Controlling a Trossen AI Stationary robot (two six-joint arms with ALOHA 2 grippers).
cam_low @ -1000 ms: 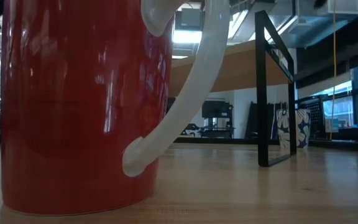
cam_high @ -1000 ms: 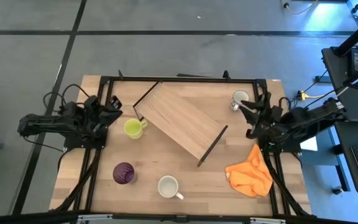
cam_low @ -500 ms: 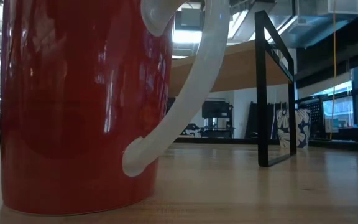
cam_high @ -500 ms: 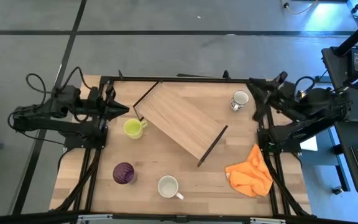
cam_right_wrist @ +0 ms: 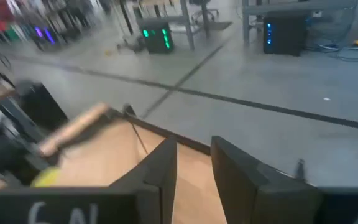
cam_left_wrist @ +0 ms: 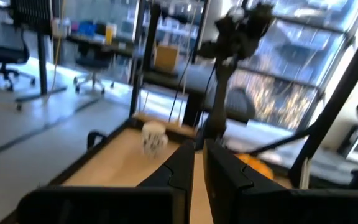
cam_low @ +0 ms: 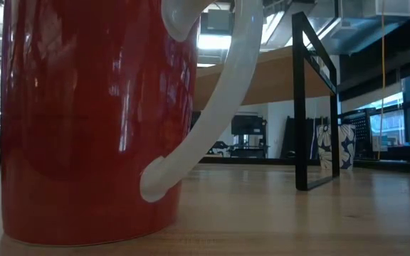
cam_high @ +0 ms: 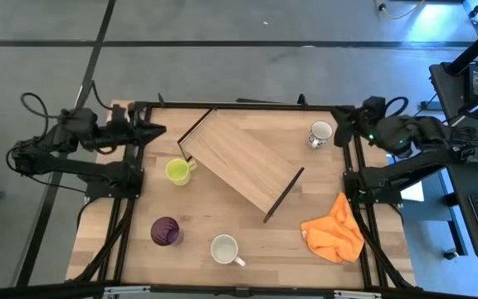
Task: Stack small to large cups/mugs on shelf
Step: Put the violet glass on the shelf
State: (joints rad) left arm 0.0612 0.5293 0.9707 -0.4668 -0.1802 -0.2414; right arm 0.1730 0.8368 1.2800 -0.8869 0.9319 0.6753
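Note:
The shelf (cam_high: 239, 159), a light-wood plank, stands slantwise mid-table on dark end bars (cam_low: 312, 99). The yellow-green mug (cam_high: 178, 171) stands by its left end and the white-grey mug (cam_high: 320, 133) at the far right. The purple tumbler (cam_high: 165, 231) and the white-inside mug (cam_high: 225, 248), red outside in the low view (cam_low: 91, 121), stand near the front edge. My left gripper (cam_high: 154, 130) is shut and empty over the table's far left edge. My right gripper (cam_high: 340, 120) is open by a narrow gap and empty, just right of the white-grey mug.
An orange cloth (cam_high: 332, 232) lies crumpled at the table's right front. A dark metal frame (cam_high: 239, 105) runs around the tabletop. Bare wood shows between the shelf and the front mugs. The left wrist view shows my right arm (cam_left_wrist: 229, 62) far off.
Both arms have risen from a folded pose. My left gripper has gone up and toward the far edge, tipping up to point level across the table. My right gripper has gone up and toward the far edge, past the white-grey mug. No cup has moved.

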